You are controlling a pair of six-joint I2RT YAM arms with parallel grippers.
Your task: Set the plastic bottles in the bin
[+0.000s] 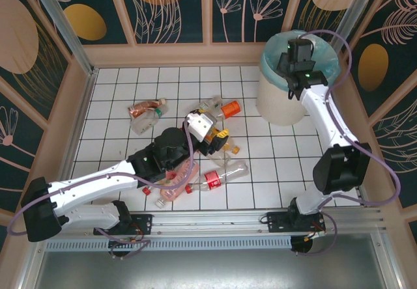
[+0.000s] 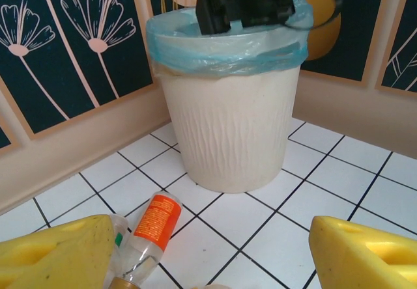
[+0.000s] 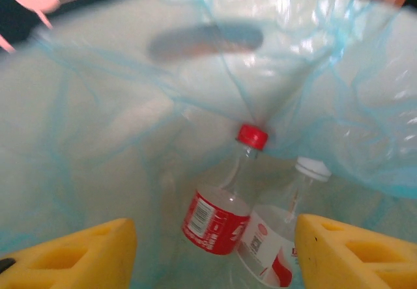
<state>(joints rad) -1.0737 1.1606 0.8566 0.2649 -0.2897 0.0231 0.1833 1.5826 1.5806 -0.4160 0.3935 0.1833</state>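
Two plastic bottles (image 3: 210, 219) are seen lying in the bin (image 1: 280, 103) beneath the right gripper (image 3: 215, 253), jaws apart; the left gripper (image 1: 223, 140), jaws also apart, is held near an orange-labelled bottle (image 2: 155, 224).

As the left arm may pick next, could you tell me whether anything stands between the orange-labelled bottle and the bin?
Nothing lies on the tiles between the orange-labelled bottle and the bin. The right gripper, though, hangs open over the bin's mouth, where a drop would go.
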